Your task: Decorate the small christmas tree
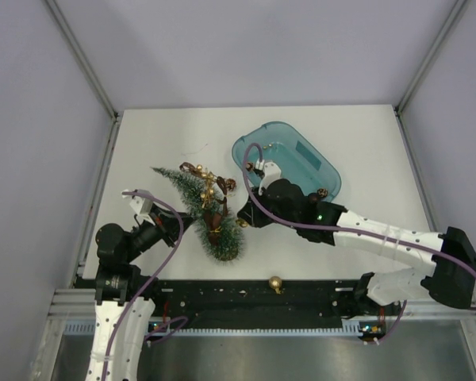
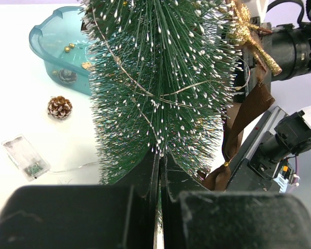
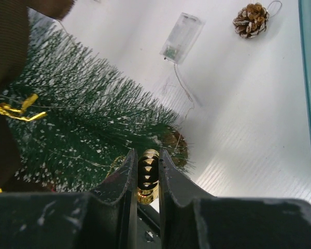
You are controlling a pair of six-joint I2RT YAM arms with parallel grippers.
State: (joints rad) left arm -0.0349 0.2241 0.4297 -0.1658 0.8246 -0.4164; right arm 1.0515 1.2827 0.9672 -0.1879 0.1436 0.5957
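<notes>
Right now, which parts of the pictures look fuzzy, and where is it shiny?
Top view: soft, even light, only faint shadows beside the small christmas tree. Left wrist view: tree bristles sharp, the left gripper up close dark and fuzzy. Right wrist view: the brown ribbon is a blur in the corner; the gold ornament glints between the right gripper's fingers.

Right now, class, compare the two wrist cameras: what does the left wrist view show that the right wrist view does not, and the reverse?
Only the left wrist view shows the inside of the teal tray, with gold balls and a frosted cone in it. Only the right wrist view shows a gold ornament pinched in the right gripper. Both show the small christmas tree, the clear battery box and the loose pine cone.
</notes>
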